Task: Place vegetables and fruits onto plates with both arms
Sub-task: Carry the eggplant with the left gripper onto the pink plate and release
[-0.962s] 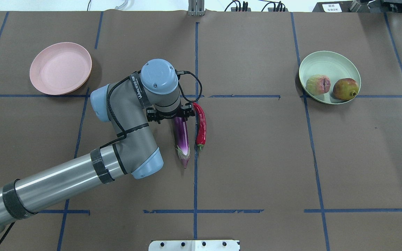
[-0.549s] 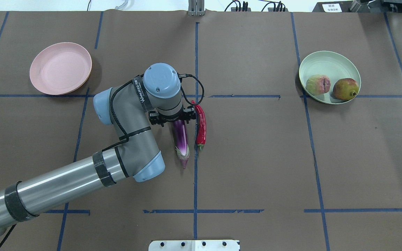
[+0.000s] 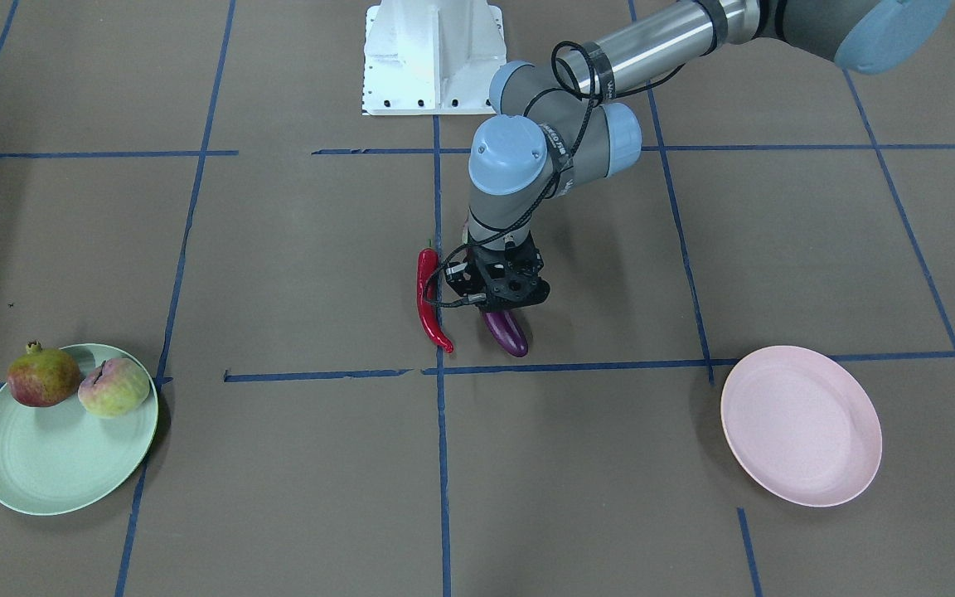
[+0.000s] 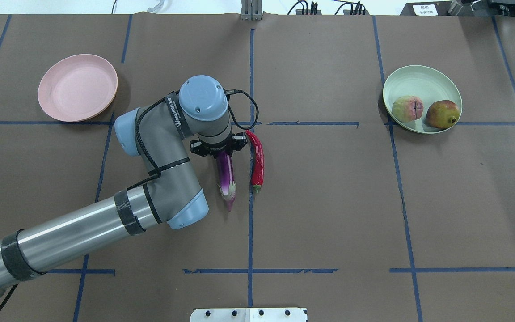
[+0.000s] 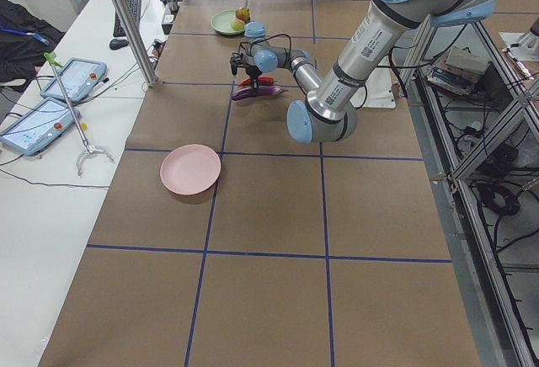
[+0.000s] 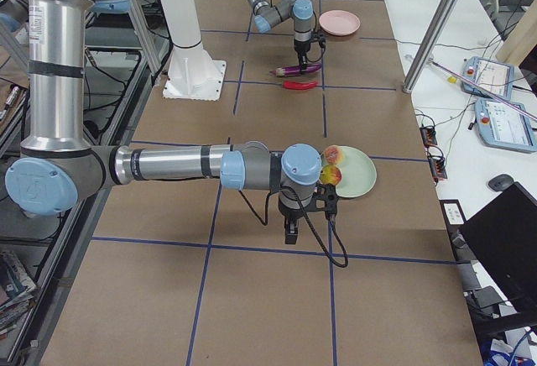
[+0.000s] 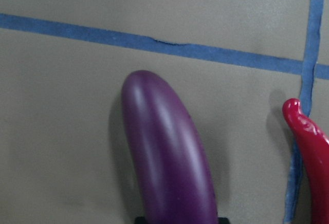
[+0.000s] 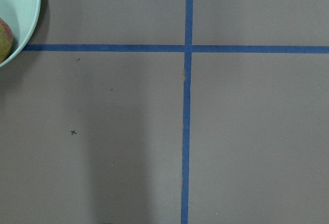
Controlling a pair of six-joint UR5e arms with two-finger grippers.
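The left end effector is closed on the long, shiny purple eggplant around its middle. The eggplant has moved left, away from the red chili on the counter. The right end effector is open.

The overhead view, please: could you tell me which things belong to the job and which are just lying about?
Job: eggplant, chili pepper, peach-like fruit, pomegranate, pink plate, green plate, left gripper.
Lying about: white base block, cables, label card.
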